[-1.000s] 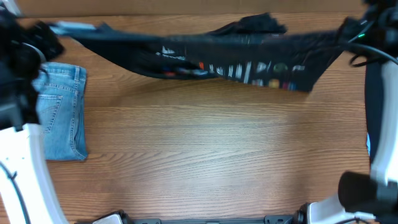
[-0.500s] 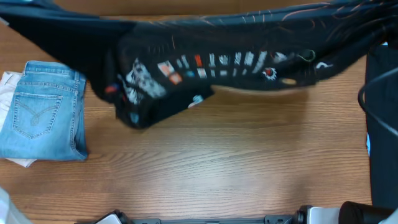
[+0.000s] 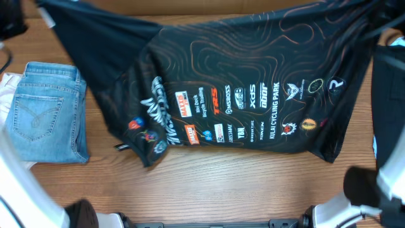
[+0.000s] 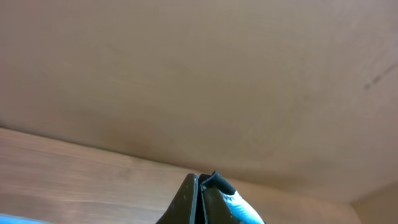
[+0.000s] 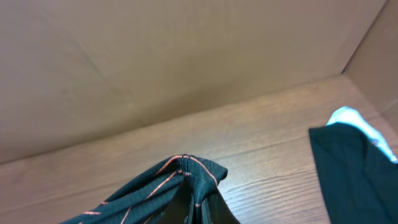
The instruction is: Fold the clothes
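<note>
The black jersey (image 3: pixel 240 95) with orange contour lines and white lettering hangs spread across the back and middle of the table. Its printed side faces up and its lower edge hangs above the wood. My left gripper (image 4: pixel 200 183) is shut on a black edge of the jersey with a pale-blue bit beside it. My right gripper (image 5: pixel 189 183) is shut on a bunched corner of the jersey (image 5: pixel 161 180). Both grippers hold the top corners, at the overhead view's upper edges, where the fingers themselves do not show.
Folded light-blue jeans (image 3: pixel 50 111) lie at the left on a white cloth (image 3: pixel 6 85). A dark cloth (image 3: pixel 387 101) lies at the right edge and also shows in the right wrist view (image 5: pixel 354 168). A cardboard wall (image 5: pixel 155 62) stands behind the table.
The jersey was a bunched strip at the back of the table. It has opened out and swung toward the front, so its lettering now shows.
</note>
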Available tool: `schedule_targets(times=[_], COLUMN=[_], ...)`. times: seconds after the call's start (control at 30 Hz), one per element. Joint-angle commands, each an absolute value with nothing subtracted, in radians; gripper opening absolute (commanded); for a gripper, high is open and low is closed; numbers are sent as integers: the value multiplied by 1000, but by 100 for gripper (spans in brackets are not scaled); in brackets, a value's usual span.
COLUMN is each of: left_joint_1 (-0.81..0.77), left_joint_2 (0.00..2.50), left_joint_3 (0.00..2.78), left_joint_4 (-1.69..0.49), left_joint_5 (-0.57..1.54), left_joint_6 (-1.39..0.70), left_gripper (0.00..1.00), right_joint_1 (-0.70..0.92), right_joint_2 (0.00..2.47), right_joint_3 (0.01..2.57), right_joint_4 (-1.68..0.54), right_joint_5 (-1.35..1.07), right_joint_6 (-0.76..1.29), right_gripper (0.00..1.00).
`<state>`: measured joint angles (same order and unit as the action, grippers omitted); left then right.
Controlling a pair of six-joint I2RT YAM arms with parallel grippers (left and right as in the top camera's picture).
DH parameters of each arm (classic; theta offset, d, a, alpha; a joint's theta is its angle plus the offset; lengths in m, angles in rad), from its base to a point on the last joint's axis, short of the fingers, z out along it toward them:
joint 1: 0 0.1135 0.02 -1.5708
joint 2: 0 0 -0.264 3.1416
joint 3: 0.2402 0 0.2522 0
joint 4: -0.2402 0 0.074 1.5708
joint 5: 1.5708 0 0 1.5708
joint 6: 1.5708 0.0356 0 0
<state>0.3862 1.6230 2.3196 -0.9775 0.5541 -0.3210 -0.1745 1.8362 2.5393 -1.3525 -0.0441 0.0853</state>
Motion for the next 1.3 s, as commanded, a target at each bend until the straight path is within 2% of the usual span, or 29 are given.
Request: schedule_targets(times=[0.0,0.23,0.43,0.63,0.9,1.03,1.27], left_joint_1=[320,309,349,296,120,23,-110], left_joint_2=[1721,1773,1773,1771,1837,1889,1889], left_joint_3=[2325,2349,2527,2601,2597,2563,2280], left_joint_4=[-895,-559,-553,-910,-1549,-1690,-1689], left_joint_5=[570,577,629,607,360,295,307], left_joint_6=[-287,-401,-416,-229,-34,20,25], left_gripper=[4,3,4,4,4,4,4], right_joint_1=[-183,-183,-183,-186,-203,-232,-290], right_joint_2=[1911,1909,1887,1895,1929,1926,1926], right_joint_3=[2545,2573,2615,2600,2473,2329,2076], right_joint_4=[-1303,-1152,-1195,-1407,-1676,-1694,-1629], right_joint_5=[-20,10,83,135,134,131,131], right_joint_6=[94,168,159,157,166,183,183], right_gripper=[4,4,4,4,4,4,4])
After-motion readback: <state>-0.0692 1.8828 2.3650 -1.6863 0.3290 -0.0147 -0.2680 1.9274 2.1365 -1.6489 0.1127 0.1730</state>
